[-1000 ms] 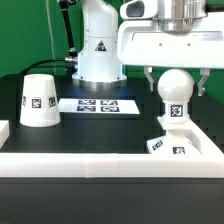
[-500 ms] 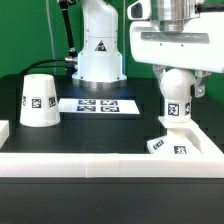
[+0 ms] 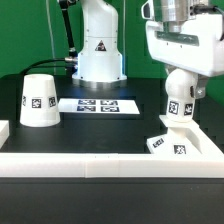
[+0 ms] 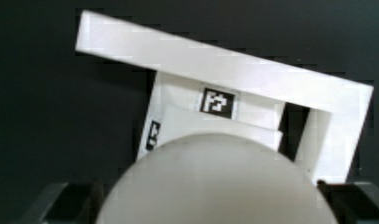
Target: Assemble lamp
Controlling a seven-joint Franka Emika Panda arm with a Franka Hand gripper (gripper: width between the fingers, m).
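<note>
The end effector (image 3: 179, 97) is closed around the bulb (image 3: 179, 92), its fingers pressed against the round head on both sides, and it holds the part upright at the exterior view's right with the stem pointing down into the base (image 3: 177, 139). From there, going by size: the black desk (image 3: 100, 128) carries everything, with a white rim running along its near edge. The marker board (image 3: 98, 105) lies flat in the middle of the desk, well apart from the work. The shade (image 3: 39, 100) stands mouth-down at the exterior view's left, on its own, untouched and far from the other two parts. The base sits low by the near rim under the end effector, tilted slightly so one tagged face shows toward the camera. In the wrist view the bulb (image 4: 207, 180) fills the foreground as a pale dome, and beyond it the base (image 4: 257, 75) shows as a white square shape with a tag near its centre; the fingertips are only dark blurs at the corners. As for progress, I judge the job to be at its first joint: the bulb stem appears to meet the base, but whether it is fully screwed home cannot be told. Still left are releasing the bulb and fetching the shade to set it over the bulb.
</note>
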